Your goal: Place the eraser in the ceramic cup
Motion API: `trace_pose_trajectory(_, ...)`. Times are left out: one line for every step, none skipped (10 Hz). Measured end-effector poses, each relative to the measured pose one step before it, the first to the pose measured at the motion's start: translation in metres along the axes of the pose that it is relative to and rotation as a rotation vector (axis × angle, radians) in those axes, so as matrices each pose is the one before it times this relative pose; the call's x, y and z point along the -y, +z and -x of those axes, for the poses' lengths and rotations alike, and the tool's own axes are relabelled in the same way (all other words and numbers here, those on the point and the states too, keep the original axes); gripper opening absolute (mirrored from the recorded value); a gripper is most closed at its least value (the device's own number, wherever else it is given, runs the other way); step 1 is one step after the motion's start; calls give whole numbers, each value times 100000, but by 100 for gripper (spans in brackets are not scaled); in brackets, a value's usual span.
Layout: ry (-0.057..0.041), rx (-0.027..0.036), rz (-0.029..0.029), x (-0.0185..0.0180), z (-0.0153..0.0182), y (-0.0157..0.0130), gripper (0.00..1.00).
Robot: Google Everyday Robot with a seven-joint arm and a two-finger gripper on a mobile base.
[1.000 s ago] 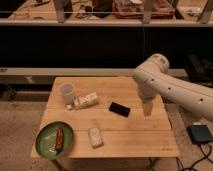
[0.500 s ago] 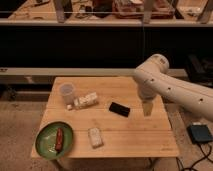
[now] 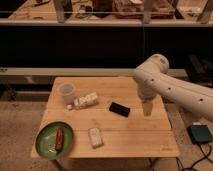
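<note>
The eraser (image 3: 119, 109), a flat black block, lies near the middle of the wooden table (image 3: 130, 137). The ceramic cup (image 3: 67, 93), small, white and plain, stands upright near the table's back left. My gripper (image 3: 147, 109) hangs from the white arm to the right of the eraser, well above the table, apart from the eraser and far from the cup.
A white bottle-like object (image 3: 86, 101) lies just right of the cup. A pale rectangular block (image 3: 95, 137) lies at the front middle. A green plate (image 3: 55, 140) with a red item sits at the front left corner. A dark device (image 3: 200, 134) lies on the floor to the right.
</note>
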Motion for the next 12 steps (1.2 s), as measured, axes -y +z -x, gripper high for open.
trace_pose_trajectory(1,1,4,-1,3,3,80)
trace_pose_trajectory(2,-3,-8,2,-1,-5,80)
trace_pose_trajectory(-1,2,5,-2,-1,0,80)
trace_pose_trajectory(-1,5,-1,2,5,0,80)
trace_pose_trajectory(1,-7,-4,0,-4,-1,80)
trace_pose_trajectory(-7,3,7,-1,2,2,80)
trace_pose_trajectory(217,307,-77,86,35,16,80)
trace_pose_trajectory(728,1100,-104,211,116,144,80)
trace_pose_trajectory(1875,2462,305,345,170,721,80)
trace_pose_trajectory(5098,4514,904,607,208,1823,80)
trace_pose_trajectory(7386,5209,2040,600,-54,3349,80)
trace_pose_trajectory(5081,3798,2083,218,-90,2185,80)
